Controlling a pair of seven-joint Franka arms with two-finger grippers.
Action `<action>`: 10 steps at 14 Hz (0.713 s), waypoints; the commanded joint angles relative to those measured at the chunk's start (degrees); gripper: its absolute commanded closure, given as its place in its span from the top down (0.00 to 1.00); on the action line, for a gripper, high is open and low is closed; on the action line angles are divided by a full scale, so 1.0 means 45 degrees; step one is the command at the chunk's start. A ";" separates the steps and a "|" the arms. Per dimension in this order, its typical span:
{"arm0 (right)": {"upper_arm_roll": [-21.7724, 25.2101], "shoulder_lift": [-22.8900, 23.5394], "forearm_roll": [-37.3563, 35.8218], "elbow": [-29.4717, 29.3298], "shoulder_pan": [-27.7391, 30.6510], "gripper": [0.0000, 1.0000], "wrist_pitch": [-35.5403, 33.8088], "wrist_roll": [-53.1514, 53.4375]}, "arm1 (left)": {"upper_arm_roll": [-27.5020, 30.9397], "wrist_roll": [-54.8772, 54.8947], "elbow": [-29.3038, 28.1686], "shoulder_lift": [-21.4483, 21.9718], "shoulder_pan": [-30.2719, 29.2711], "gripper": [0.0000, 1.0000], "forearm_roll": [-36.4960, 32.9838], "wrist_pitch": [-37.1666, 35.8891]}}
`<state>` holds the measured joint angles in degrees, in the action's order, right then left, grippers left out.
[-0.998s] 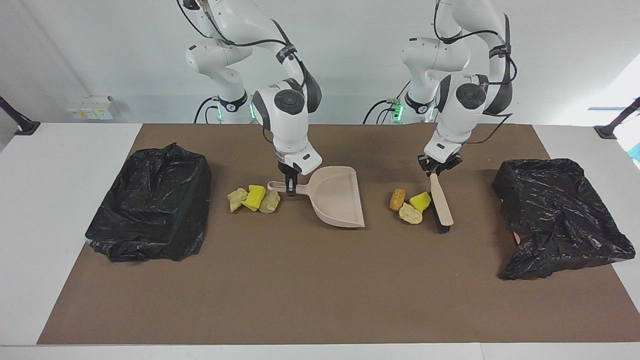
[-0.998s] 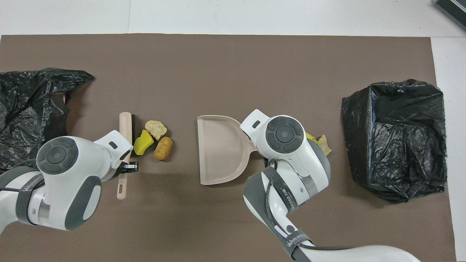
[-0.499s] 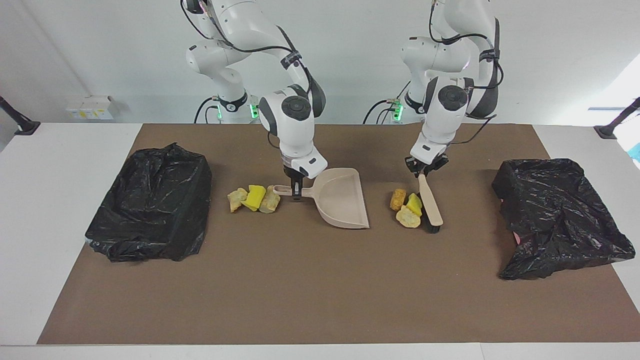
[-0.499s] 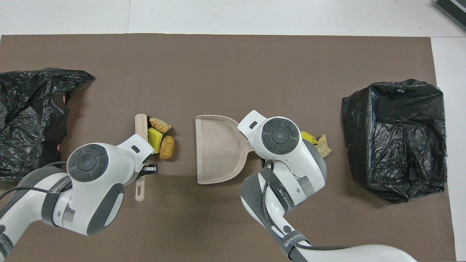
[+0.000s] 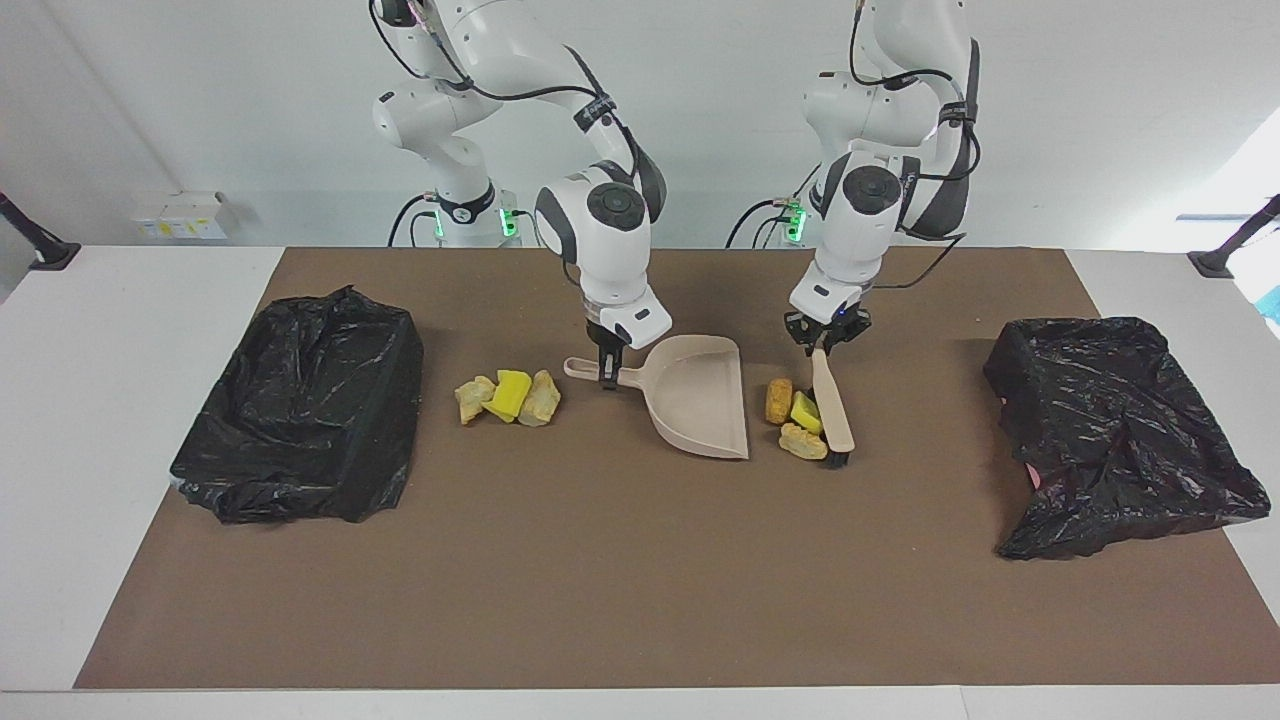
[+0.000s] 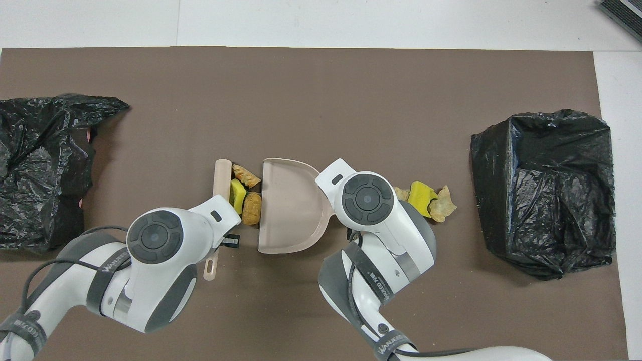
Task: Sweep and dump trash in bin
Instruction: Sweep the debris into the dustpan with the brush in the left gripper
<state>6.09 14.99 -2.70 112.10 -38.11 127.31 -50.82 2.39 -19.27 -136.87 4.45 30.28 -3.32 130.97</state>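
Note:
My right gripper (image 5: 608, 372) is shut on the handle of the beige dustpan (image 5: 700, 405), which lies flat on the brown mat with its mouth toward the left arm's end. My left gripper (image 5: 826, 345) is shut on the handle of the beige brush (image 5: 833, 410); its dark bristles rest on the mat. Three trash chunks (image 5: 795, 420), orange-brown, yellow and tan, lie between brush (image 6: 220, 180) and dustpan (image 6: 288, 205), the orange-brown one (image 6: 252, 208) at the pan's lip. Another three trash chunks (image 5: 508, 397) lie beside the dustpan's handle end (image 6: 424, 196).
A bin lined with a black bag (image 5: 300, 420) stands at the right arm's end of the mat (image 6: 544, 190). A second, crumpled black-bagged bin (image 5: 1110, 430) sits at the left arm's end (image 6: 40, 160). The brown mat (image 5: 600, 580) covers most of the white table.
The left gripper has swept the brush and three chunks toward the dustpan. The right gripper has slid the dustpan toward them, away from the other pile.

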 commanded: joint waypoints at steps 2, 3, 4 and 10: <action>-0.0025 -0.0148 -0.0182 -0.0029 0.0050 0.00 -0.0245 0.0317 | 0.0152 0.0104 -0.0015 0.0280 0.1821 0.00 0.0597 -0.0216; -0.0025 -0.0148 -0.0182 -0.0029 0.0069 0.00 -0.0245 0.0297 | 0.0152 -0.0341 0.0004 0.0280 0.2310 0.00 0.1200 -0.0217; -0.0025 -0.0148 -0.0182 -0.0029 0.0070 0.00 -0.0226 0.0297 | 0.0133 -0.0752 0.0082 0.0280 0.2682 0.00 0.1825 -0.0082; -0.0025 -0.0148 -0.0182 -0.0009 0.0109 0.00 -0.0206 0.0297 | 0.0327 -0.2182 0.0727 0.0610 0.3136 0.00 0.2983 -0.0332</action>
<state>6.24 14.98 -2.70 112.10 -38.09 127.14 -50.82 2.63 -29.02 -134.25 5.54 44.74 9.03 131.28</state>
